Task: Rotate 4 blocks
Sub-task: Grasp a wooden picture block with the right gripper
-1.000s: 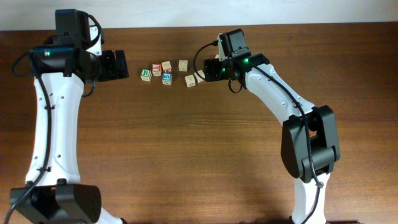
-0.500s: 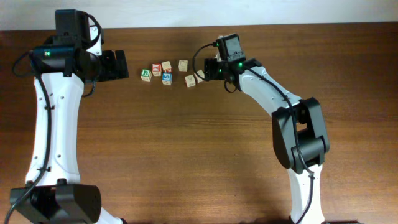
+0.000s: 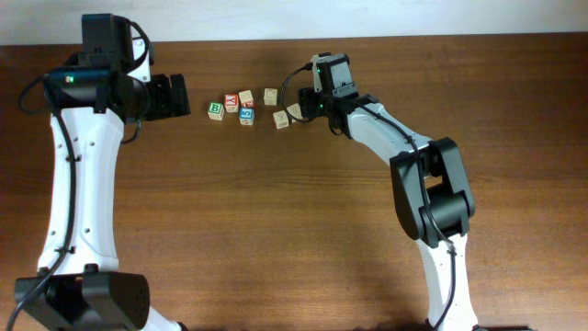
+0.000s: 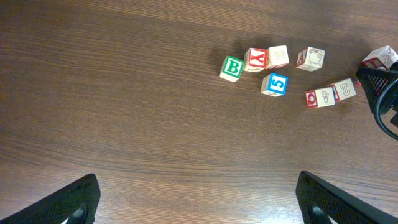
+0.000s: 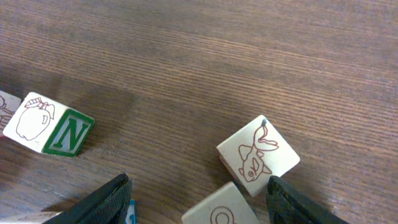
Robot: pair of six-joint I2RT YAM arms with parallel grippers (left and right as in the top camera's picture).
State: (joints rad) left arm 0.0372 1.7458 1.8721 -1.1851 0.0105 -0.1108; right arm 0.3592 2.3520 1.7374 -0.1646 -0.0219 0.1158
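Currently: right gripper low at far-centre of table, fingers spread either side of O block, not clamped on it. Blocks loosely scattered there. Fish block just beside O block, near one finger. Apple/N block apart, to left. Tight B cluster further left. Left gripper wide apart, left of B cluster, touching nothing.

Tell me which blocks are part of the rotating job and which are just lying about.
Job, likely, going by the right gripper: apple block, 4 block, 2 block, red-edged block.
Lying about: green B block, red Y block, pale block, blue 5 block.
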